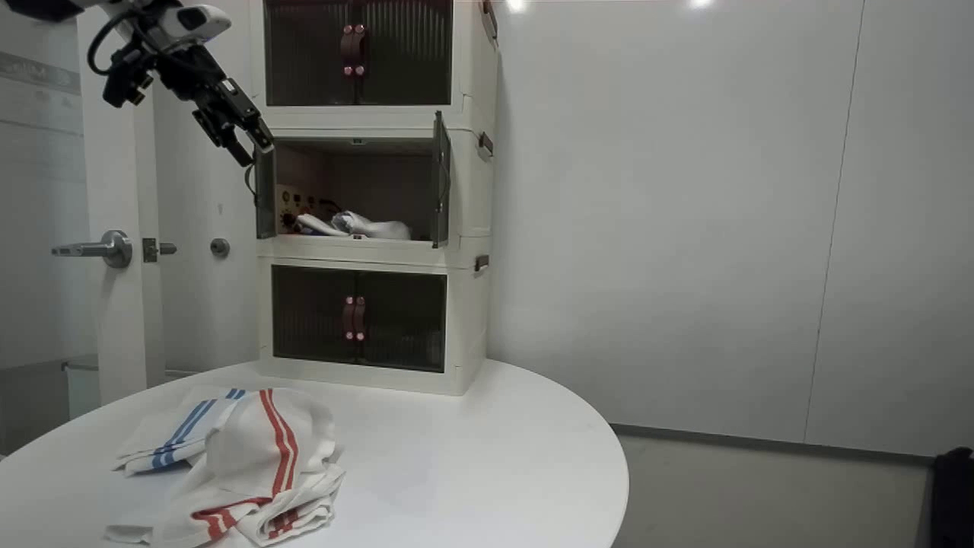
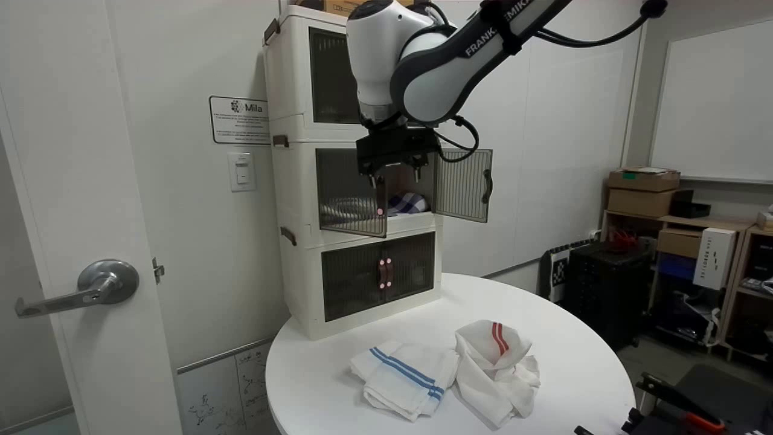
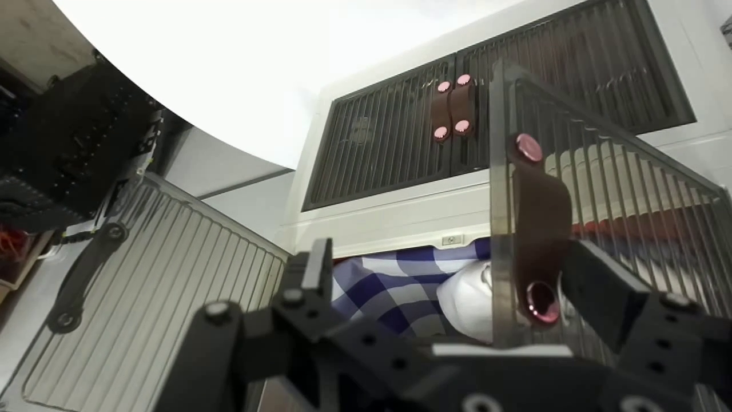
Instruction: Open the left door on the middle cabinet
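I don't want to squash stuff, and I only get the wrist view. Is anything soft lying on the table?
Observer: Yes, a blue-striped towel and a red-striped towel lie on the table, in both exterior views.
Operator: Oh! What's above the middle cabinet? My picture doesn't reach up there.
Observer: A top cabinet, with both its dark doors shut.
Operator: And past the left door, is something else hiding inside with the checked cloth?
Observer: Yes, a panel with round knobs, in an exterior view.
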`<act>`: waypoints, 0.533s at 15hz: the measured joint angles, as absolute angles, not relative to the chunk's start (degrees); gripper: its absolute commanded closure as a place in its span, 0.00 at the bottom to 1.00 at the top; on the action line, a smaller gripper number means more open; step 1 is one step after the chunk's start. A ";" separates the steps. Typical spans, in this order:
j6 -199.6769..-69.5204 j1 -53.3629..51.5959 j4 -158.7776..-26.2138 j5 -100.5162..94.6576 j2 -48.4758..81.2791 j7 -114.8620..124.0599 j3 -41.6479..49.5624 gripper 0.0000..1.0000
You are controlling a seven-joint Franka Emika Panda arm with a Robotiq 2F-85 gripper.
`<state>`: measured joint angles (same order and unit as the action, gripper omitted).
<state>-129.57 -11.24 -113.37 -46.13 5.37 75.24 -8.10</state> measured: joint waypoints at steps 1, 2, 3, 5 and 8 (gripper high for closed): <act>-129.57 -11.11 -113.37 -45.25 5.02 74.77 -8.06 0.00; -129.57 -10.95 -113.38 -44.45 4.64 74.60 -8.03 0.00; -129.57 -10.80 -113.38 -43.66 4.30 74.43 -7.99 0.00; -129.57 -10.51 -113.39 -41.93 3.75 73.67 -7.97 0.00; -129.57 -10.35 -113.43 -36.45 3.01 66.40 -7.98 0.00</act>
